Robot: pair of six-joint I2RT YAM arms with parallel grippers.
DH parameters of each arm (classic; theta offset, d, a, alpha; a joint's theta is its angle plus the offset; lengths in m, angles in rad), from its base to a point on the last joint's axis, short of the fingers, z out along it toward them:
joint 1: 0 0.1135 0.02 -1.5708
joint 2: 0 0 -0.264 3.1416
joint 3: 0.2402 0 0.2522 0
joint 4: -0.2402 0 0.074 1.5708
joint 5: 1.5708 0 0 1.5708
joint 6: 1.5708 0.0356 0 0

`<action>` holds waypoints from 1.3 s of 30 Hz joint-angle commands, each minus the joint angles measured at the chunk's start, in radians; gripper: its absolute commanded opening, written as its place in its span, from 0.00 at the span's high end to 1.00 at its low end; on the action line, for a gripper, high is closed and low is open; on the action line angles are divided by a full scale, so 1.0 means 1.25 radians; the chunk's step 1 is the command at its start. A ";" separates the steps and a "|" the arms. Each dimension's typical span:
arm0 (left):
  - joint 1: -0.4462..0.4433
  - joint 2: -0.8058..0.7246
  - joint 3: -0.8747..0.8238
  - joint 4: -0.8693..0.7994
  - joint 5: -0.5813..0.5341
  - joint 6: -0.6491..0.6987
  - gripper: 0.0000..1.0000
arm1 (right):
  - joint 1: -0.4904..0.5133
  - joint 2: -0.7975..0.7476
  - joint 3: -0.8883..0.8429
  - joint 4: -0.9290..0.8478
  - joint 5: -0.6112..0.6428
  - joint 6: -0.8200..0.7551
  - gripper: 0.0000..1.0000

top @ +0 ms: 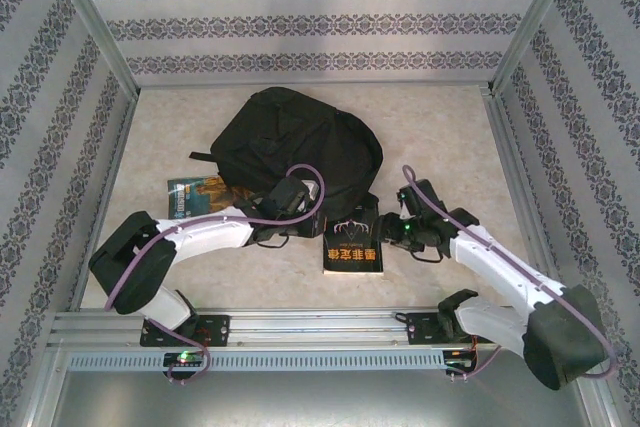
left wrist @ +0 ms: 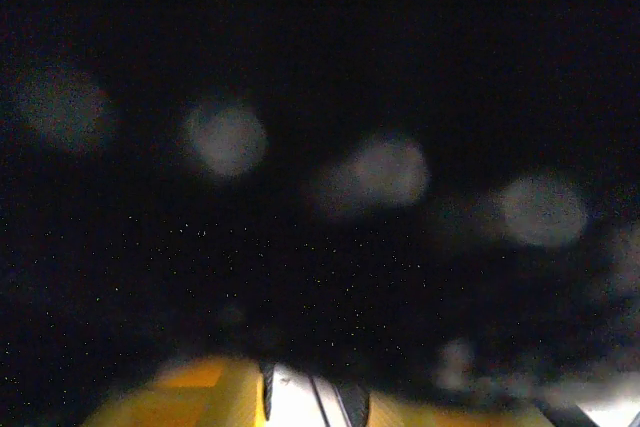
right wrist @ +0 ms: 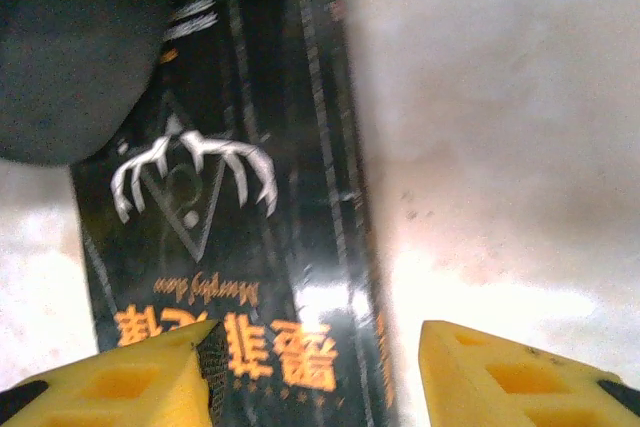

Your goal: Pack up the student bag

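While the top view puts the student bag [top: 300, 142] on the bench [top: 450, 127], far middle, we see the left gripper [top: 290, 205] at its near edge and the right gripper [top: 398, 229] just beside a black book [top: 352, 242]. Left wrist: dark blur, yellow fingers [left wrist: 190, 392]; we cannot tell the grip. Right wrist: gripper spread wide, empty, the book's edge between its fingers.

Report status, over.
Right gripper open, straddling edge of black book. Left gripper against student bag, jaws unclear. Teal book beside bag, not packed.
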 commanded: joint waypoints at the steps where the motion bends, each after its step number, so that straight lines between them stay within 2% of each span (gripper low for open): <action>1: -0.012 0.018 -0.026 0.094 0.029 -0.056 0.71 | -0.040 0.077 0.008 0.038 -0.057 -0.064 0.45; 9: -0.013 0.032 -0.044 0.105 0.055 -0.062 0.71 | -0.049 0.191 0.031 0.114 -0.105 -0.086 0.49; 16: -0.014 0.058 -0.060 0.136 0.068 -0.089 0.71 | -0.049 0.268 0.028 0.180 -0.185 -0.109 0.53; 22: -0.015 0.078 -0.065 0.147 0.084 -0.093 0.72 | -0.042 0.260 0.018 0.225 -0.239 -0.102 0.56; 27: -0.015 0.096 -0.069 0.147 0.093 -0.095 0.72 | -0.025 0.250 0.003 0.229 -0.239 -0.103 0.57; 34: -0.015 0.111 -0.081 0.126 0.094 -0.076 0.73 | 0.021 0.271 -0.004 0.229 -0.202 -0.096 0.51; 39: -0.016 0.129 -0.084 0.119 0.103 -0.070 0.73 | 0.040 0.291 -0.010 0.263 -0.261 -0.071 0.53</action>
